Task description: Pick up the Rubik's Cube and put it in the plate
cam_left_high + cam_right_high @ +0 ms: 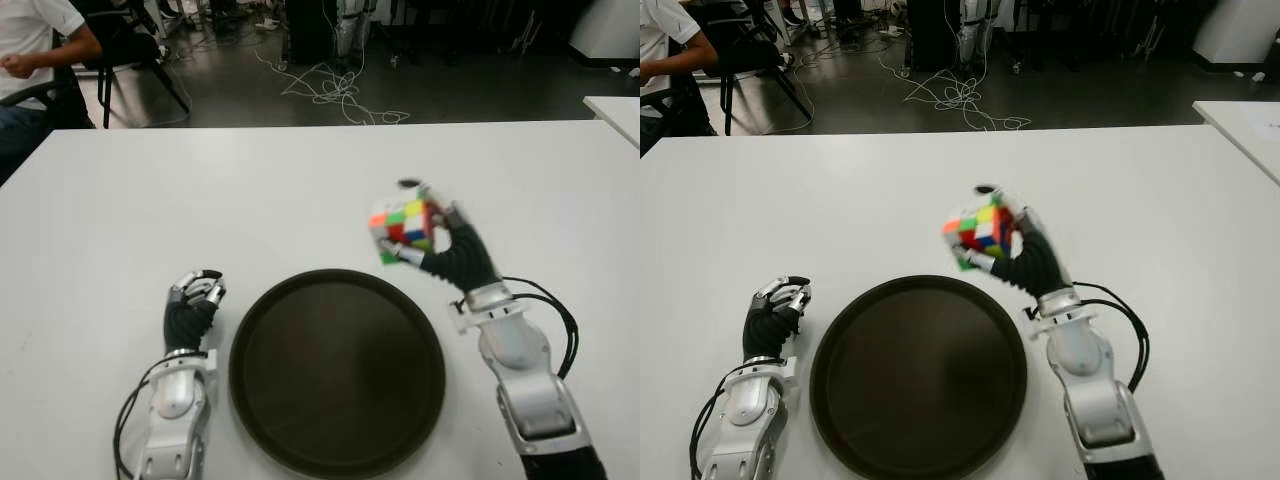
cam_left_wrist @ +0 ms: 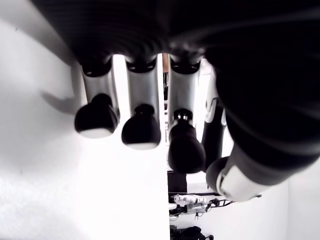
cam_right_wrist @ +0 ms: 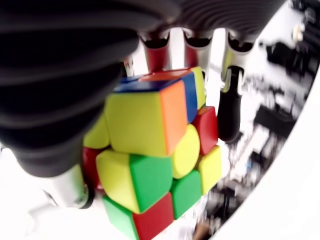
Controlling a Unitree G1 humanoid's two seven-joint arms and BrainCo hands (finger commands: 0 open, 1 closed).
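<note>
While the right hand (image 1: 455, 255) clasps it, the cube (image 1: 402, 229) looks light, rigid, slick-faced; opposite flat faces grip best above the plate (image 1: 262, 320); left hand (image 1: 192, 305) curled, empty.

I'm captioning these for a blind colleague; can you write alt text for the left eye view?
The robot's right hand holds a Rubik's Cube in the air, just beyond the far rim of a dark round plate on a white table. Its left hand shows left of the plate.

A white table (image 1: 300, 190) carries 1 dark round plate (image 1: 337, 371) near its front edge.
</note>
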